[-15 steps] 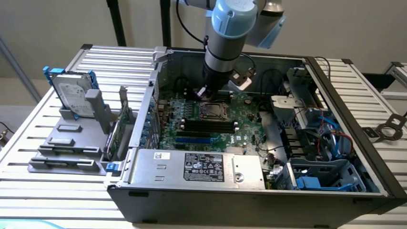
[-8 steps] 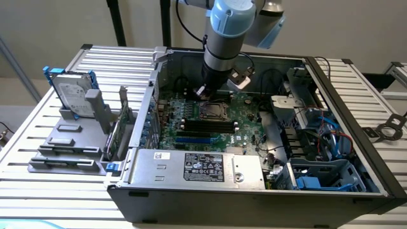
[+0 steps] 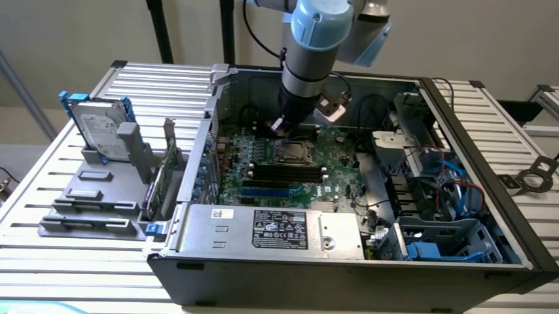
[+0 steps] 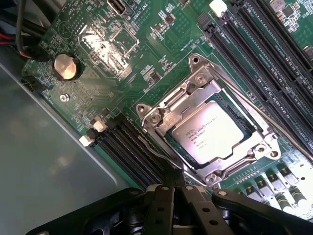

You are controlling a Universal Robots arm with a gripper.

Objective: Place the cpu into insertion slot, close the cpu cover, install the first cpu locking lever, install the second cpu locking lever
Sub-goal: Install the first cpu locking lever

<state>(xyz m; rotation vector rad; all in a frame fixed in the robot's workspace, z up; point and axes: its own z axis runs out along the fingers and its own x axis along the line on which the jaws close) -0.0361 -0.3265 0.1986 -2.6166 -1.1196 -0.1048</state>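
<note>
Hand [image 4: 172, 185], pressed together, tips just beside the cpu cover [image 4: 190, 95] lying flat over the cpu [image 4: 209, 138]

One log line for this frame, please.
cpu: in insertion slot | cpu cover: down over it | gripper: shut, empty, at the slot's edge

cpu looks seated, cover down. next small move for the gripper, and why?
Probably nudge the shut gripper against the near locking lever to push it toward its catch. The cpu lies under the closed cpu cover, and the gripper tip is right at that lever's end.
</note>
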